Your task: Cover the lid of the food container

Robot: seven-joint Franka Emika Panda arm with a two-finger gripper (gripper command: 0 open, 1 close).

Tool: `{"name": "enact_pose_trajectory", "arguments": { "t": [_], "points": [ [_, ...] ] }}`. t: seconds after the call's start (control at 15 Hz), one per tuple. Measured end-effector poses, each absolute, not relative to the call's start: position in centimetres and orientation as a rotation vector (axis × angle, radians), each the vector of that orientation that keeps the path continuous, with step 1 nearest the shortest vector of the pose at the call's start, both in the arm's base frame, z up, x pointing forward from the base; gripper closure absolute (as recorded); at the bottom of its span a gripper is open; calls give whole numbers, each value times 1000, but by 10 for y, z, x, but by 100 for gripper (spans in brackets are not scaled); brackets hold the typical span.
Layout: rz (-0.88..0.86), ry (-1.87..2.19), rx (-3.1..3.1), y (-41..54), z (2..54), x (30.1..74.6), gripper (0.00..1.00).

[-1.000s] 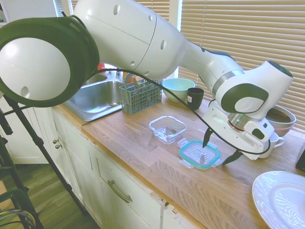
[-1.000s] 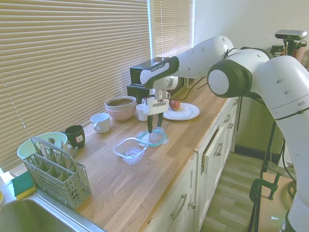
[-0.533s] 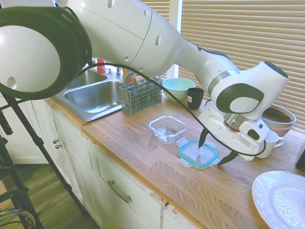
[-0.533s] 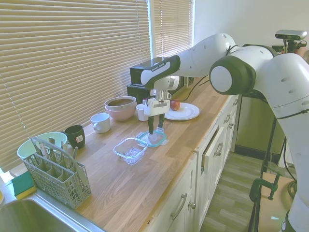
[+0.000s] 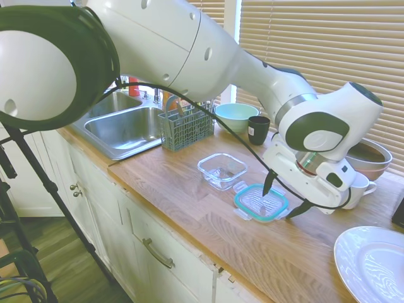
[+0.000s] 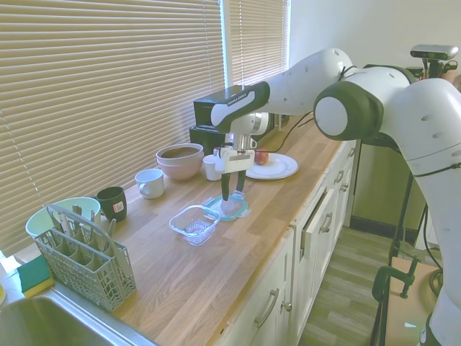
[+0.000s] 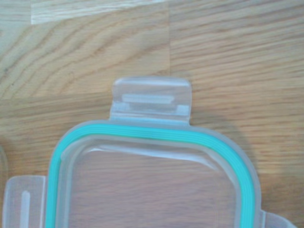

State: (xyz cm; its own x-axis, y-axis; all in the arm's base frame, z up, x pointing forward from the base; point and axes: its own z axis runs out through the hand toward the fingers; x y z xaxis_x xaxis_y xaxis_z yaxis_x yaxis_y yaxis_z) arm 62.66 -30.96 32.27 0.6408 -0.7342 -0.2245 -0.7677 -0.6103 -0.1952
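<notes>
Lid lying flat on the wooden counter, teal seal up, all tabs splayed outward; nothing lifts it yet. Food container sits just beside it toward the sink, open top, apart from the lid. Gripper is down at the lid with fingers spread wide, one dark fingertip at the lid's far edge and the other off its plate-side edge, so the jaws straddle the lid; I judge this is the set-up to pinch it across its width. Wrist view shows one clear snap tab and the teal rim close up, camera hanging over the lid's edge. Mint bowl, black cup and cutlery rack stand further back, well clear of the short carry to the container. White plate sits off to the other side
</notes>
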Motion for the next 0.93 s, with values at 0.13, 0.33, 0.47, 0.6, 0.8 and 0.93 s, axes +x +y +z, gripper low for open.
{"name": "enact_pose_trajectory", "arguments": {
  "t": [0.13, 0.33, 0.47, 0.6, 0.8, 0.93],
  "points": [
    [181, 1218, -2587, -311, 321, 625, 100],
    [187, 1228, -2577, -314, 319, 622, 100],
    [191, 1236, -2567, -317, 318, 619, 100],
    [196, 1240, -2563, -318, 316, 618, 100],
    [203, 1245, -2559, -319, 314, 616, 100],
    [202, 1248, -2552, -320, 314, 615, 100]
  ]
}}
